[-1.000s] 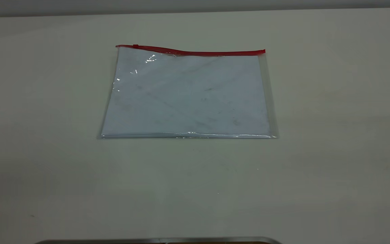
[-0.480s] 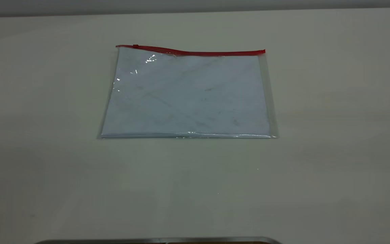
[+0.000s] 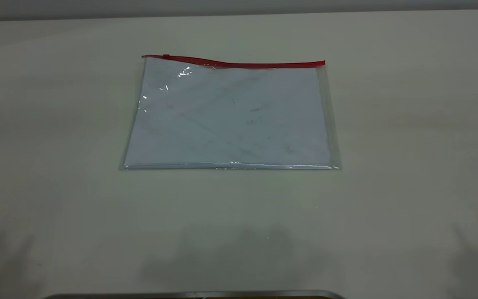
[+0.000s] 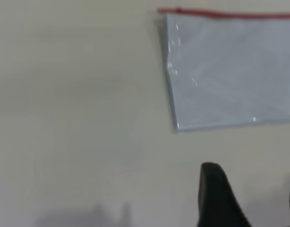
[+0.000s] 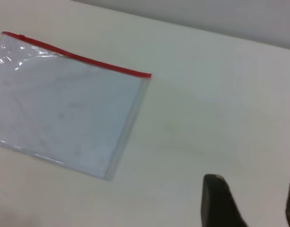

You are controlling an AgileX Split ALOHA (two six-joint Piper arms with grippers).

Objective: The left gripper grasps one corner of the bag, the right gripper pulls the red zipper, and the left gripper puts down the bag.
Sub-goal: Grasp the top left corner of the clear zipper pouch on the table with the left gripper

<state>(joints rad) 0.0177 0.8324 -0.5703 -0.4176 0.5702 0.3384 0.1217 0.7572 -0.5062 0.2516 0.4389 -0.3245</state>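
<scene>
Tools (image 4: 251, 198) (image 5: 251, 201) gape open above table (image 3: 388, 124), touching nothing.

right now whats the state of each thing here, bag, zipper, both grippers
bag: flat on the table, ungrasped, white paper inside
zipper: along the bag's far edge, slider near its left end
left gripper: open, above bare table short of the bag's near left corner
right gripper: open, off to the bag's right, touching nothing
</scene>
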